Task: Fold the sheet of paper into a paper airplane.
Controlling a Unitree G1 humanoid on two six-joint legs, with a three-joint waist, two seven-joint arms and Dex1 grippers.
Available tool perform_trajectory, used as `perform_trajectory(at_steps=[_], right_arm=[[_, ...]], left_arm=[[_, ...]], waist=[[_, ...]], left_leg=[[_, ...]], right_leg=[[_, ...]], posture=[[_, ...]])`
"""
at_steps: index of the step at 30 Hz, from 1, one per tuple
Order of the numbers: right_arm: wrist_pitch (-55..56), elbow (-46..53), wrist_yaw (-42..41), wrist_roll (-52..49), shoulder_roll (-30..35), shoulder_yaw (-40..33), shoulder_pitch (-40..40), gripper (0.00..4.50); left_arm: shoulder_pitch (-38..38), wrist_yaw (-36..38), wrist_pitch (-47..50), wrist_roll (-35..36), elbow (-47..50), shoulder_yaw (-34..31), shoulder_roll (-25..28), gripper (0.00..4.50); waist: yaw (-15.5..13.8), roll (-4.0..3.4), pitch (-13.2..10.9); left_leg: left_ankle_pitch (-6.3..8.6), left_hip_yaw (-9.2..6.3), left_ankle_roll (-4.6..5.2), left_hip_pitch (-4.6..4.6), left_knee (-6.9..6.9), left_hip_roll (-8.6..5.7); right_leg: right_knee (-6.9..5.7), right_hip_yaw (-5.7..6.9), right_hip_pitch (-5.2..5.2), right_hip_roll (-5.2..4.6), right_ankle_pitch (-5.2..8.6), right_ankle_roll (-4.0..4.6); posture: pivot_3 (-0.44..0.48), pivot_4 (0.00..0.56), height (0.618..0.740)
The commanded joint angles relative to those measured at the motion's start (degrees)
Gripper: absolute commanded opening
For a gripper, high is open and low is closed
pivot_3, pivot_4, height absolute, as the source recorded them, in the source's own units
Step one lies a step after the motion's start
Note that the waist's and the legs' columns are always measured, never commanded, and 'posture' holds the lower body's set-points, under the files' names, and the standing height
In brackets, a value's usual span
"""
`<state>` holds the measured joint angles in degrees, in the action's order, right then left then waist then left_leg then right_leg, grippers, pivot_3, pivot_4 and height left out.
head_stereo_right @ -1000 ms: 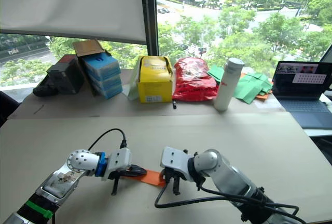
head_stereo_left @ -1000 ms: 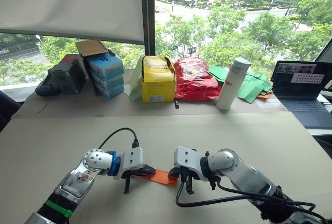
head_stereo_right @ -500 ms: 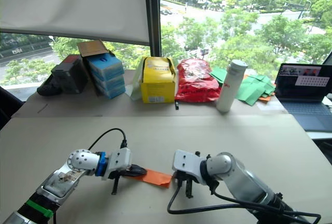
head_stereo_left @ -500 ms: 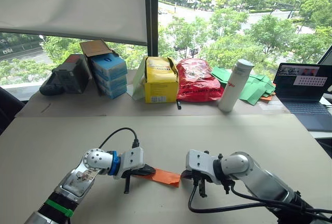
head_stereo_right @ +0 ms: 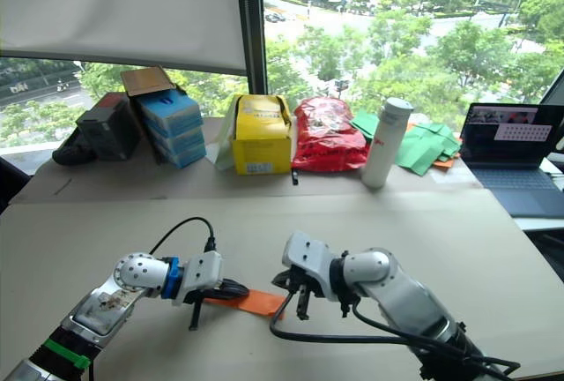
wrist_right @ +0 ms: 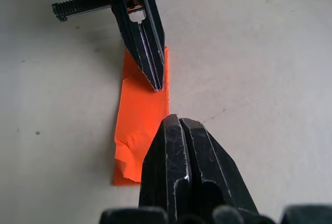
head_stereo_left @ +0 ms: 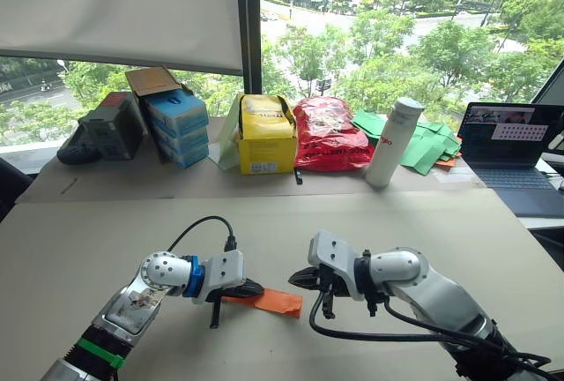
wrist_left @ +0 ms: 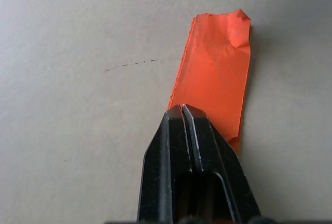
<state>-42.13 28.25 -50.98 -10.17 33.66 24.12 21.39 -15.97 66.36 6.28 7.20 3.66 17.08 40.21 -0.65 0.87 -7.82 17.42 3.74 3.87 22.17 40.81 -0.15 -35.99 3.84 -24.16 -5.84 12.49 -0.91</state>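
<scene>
Looking L to R: left gripper [wrist_left: 182, 109] has its fingers pressed together, tips down on the near end of the sheet of paper [wrist_left: 218, 79], so that end is covered. Can't tell if it's pinching or just pressing. Paper's a narrow flat orange strip w/ a crumpled far end, lying on the table [head_stereo_left: 106, 231] btwn both grippers, long axis running L-R. Right gripper [wrist_right: 177, 119] is closed, empty, just off the strip's crumpled end.

table [head_stereo_left: 106, 240] open near both grippers | boxes [head_stereo_left: 176, 125], bottle [head_stereo_left: 392, 143] line far edge
</scene>
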Motion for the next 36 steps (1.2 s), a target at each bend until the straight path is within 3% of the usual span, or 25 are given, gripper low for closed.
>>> perform_trajectory(at_steps=[1, 6, 18, 36], right_arm=[[2.81, -1.66, 1.28, 1.98, -0.85, 3.31, -1.60, 0.01], [6.93, -6.12, 0.77, 5.09, 0.37, 6.71, -3.83, 0.01], [3.61, -7.72, -0.16, 6.99, 1.27, 8.76, -2.32, 0.01], [2.51, -6.99, -0.31, 6.68, 1.61, 8.70, -2.13, 0.01]], left_arm=[[0.18, 0.15, 0.92, -1.34, -0.52, 0.48, 0.54, 0.01], [-0.98, 0.40, 2.57, 0.04, 1.17, 0.36, -0.43, 0.01], [-3.74, 2.40, 2.18, -2.39, -1.87, 4.08, -2.63, 0.01], [-1.52, 3.01, -1.68, -3.84, -6.40, 1.55, 3.91, 0.01]], waist=[[0.01, 0.00, 0.00], [0.01, 0.00, 0.00], [-0.01, 0.02, 0.01], [0.05, 0.02, 0.03]], left_leg=[[0.00, 0.00, 0.00, 0.00, 0.00, 0.00], [0.00, 0.02, -0.01, -0.04, 0.01, 0.00], [-0.02, 0.02, -0.03, -0.07, 0.00, 0.03], [-0.02, 0.00, -0.03, -0.19, -0.03, 0.07]], right_leg=[[0.00, 0.00, 0.01, 0.03, 0.00, 0.00], [0.00, -0.08, 0.03, 0.11, 0.01, 0.00], [-0.01, -0.12, 0.05, 0.21, 0.01, 0.01], [0.00, -0.14, 0.10, 0.17, 0.02, 0.03]], posture=[[0.000, 0.150, 0.740], [0.000, 0.150, 0.740], [0.000, 0.150, 0.740], [0.000, 0.150, 0.740]])
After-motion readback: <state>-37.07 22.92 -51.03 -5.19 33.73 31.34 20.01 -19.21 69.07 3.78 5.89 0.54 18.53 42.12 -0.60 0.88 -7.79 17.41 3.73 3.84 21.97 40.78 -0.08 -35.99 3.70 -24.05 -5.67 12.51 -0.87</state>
